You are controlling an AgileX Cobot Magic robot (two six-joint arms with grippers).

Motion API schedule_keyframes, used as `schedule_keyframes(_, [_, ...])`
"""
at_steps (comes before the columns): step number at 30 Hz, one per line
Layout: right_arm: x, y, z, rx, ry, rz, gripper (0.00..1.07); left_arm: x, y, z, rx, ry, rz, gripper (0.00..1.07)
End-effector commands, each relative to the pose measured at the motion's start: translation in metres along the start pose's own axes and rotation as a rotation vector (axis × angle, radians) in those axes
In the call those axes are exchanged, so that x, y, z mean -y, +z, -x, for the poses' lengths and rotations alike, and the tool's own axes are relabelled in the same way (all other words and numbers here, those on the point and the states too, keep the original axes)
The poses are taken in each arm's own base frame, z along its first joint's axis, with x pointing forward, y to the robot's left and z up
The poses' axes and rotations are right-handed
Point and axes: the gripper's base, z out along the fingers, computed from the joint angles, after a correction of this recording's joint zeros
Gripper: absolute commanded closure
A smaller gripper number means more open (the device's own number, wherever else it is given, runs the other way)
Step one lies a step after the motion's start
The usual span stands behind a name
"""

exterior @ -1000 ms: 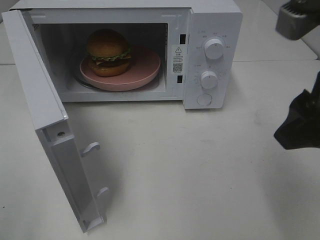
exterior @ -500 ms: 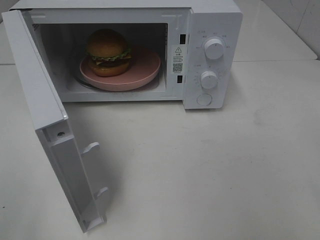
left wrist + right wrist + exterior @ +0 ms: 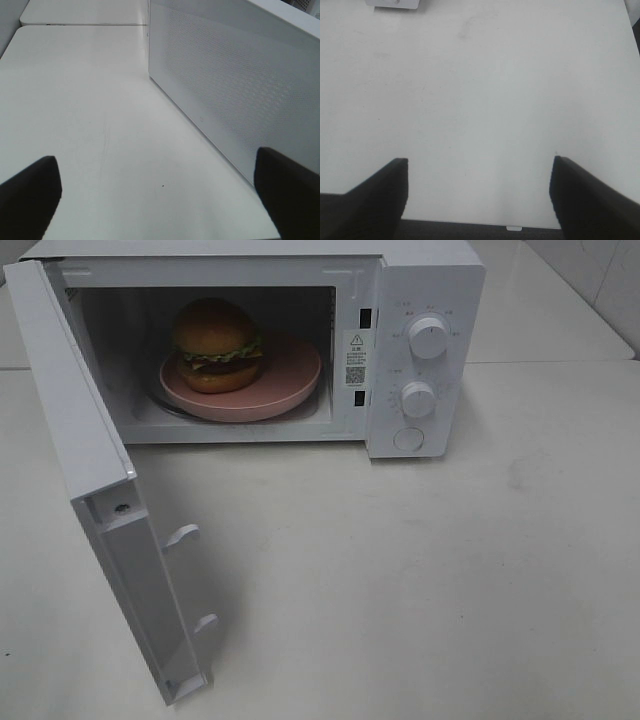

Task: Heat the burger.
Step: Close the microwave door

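In the high view you see the microwave standing at the back of the white table, its door swung wide open toward the left. The burger sits upright inside the cavity, on the left part of a pink plate. On the control panel at the right you have an upper knob, a lower knob and a round button beneath them. Only this view shows you the burger and the plate; the grippers show only in the wrist views.

In the left wrist view, the left gripper has its dark fingers spread far apart, with nothing between them but bare tabletop. Ahead and to the right of it runs the outer side of the oven's open door, a face the high view does not give you.

In the right wrist view, the right gripper is likewise spread wide and holds nothing. It looks over plain table, with only a small white corner of something at the frame's edge; you cannot tell from this view what it is.
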Motion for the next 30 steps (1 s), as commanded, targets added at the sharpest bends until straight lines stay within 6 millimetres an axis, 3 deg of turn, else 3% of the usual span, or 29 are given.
schedule_keyframes(1, [0.001,-0.001,-0.010,0.031,0.018,-0.002,0.32,0.000,-0.001,-0.001,0.012,-0.003,-0.001,0.07])
schedule_keyframes(12, [0.004,-0.024,-0.034,0.262,0.028,0.007,0.32,0.000,-0.001,-0.001,0.012,-0.003,-0.001,0.07])
schedule_keyframes(30, [0.004,-0.024,-0.034,0.260,0.025,0.008,0.32,0.000,-0.001,-0.001,0.012,-0.003,-0.001,0.07])
